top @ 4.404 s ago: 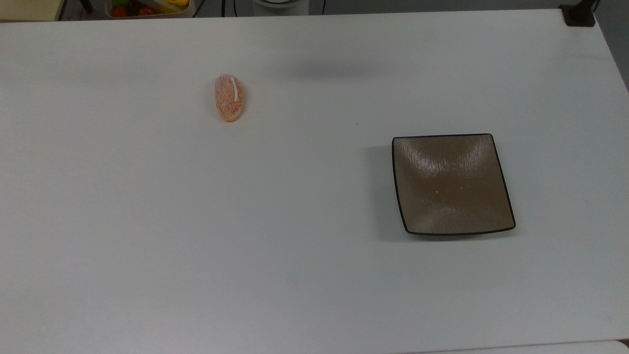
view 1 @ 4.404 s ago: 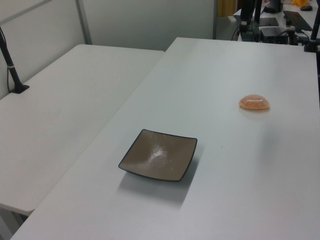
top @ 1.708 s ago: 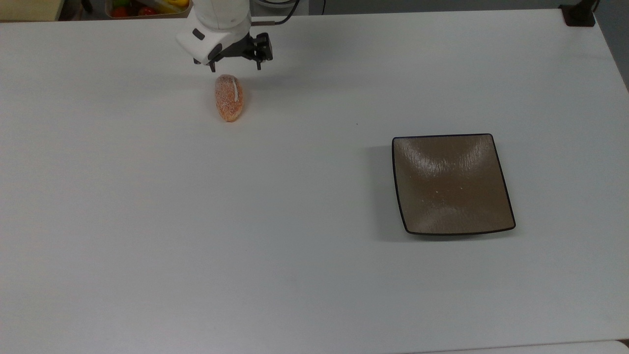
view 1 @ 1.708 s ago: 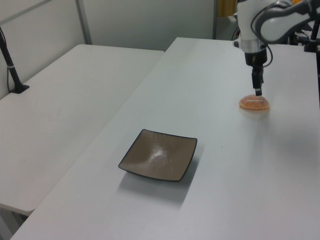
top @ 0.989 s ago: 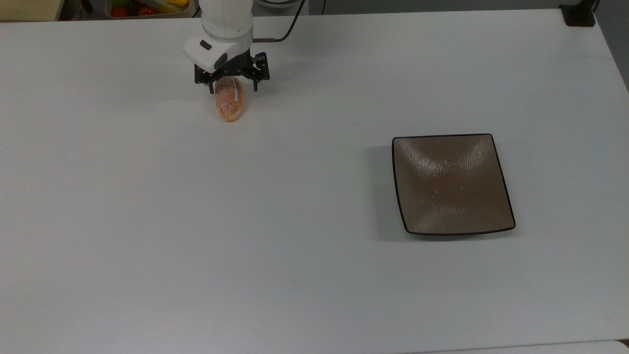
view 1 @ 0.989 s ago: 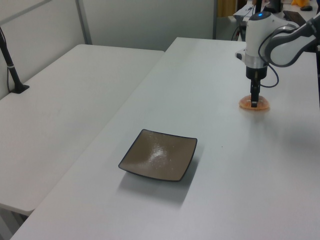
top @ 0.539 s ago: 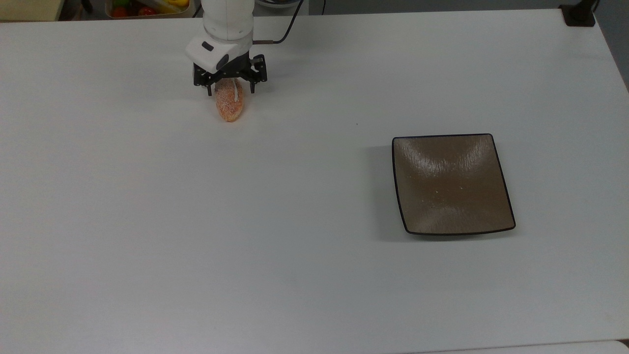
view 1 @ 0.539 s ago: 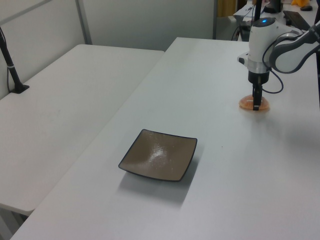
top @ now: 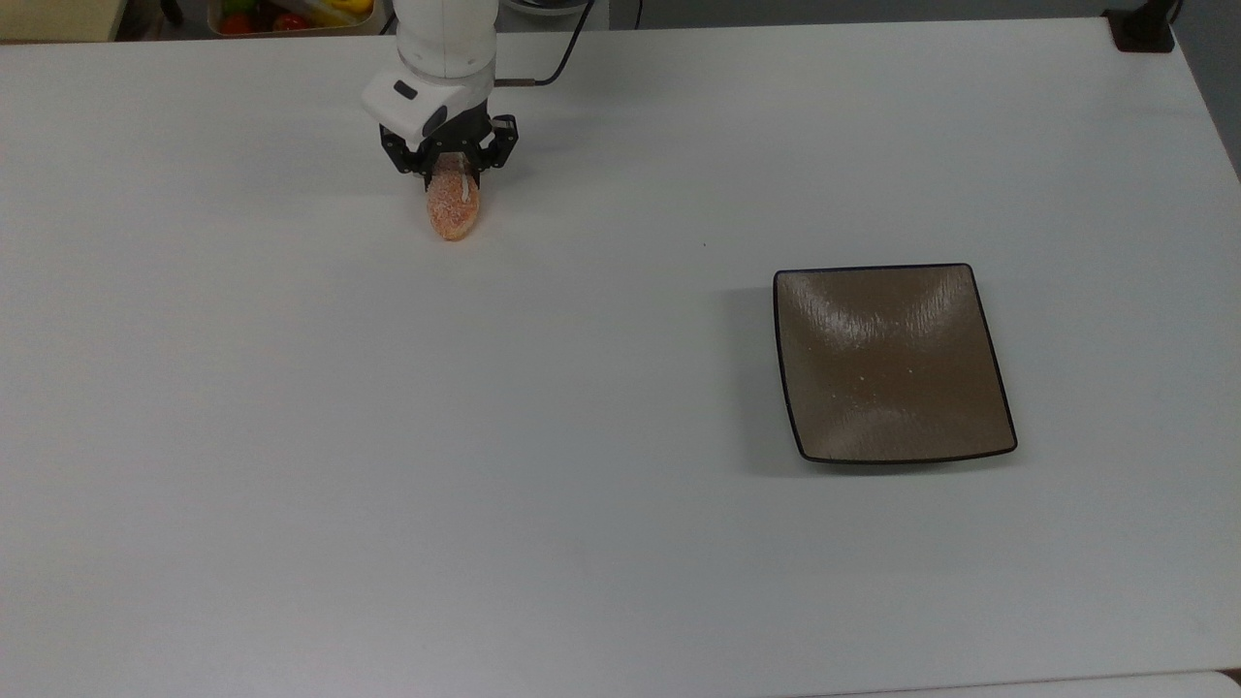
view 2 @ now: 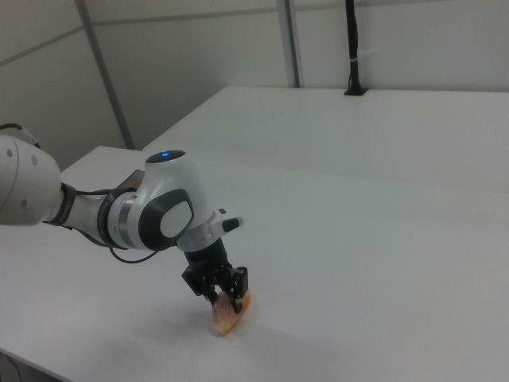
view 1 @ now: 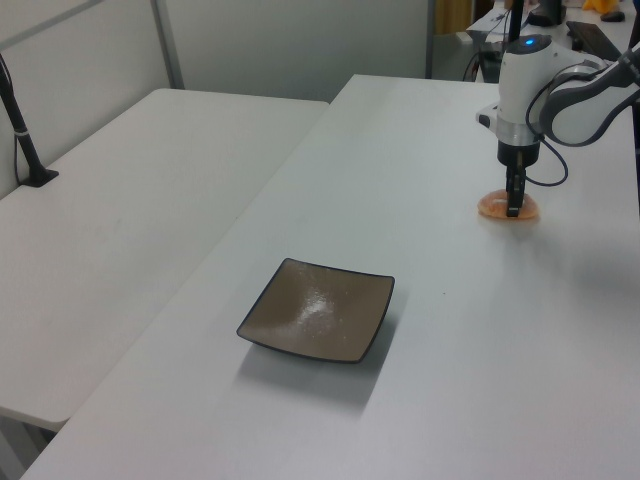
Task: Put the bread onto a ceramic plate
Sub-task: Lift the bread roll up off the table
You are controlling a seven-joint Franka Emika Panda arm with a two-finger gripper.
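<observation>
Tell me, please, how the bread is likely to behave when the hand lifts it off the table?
The bread looks small, so probably light. The hand grips it near the middle, so the free ends may droop or swing. Its rounded, sugary-looking crust might slip or shed crumbs, and it could rock on the ceramic plate with its upturned edges.

Your speckled orange-brown bread (top: 454,211) lies flat at the top view's eleven o'clock, well apart from the empty square brown ceramic plate (top: 893,361) at four.
</observation>
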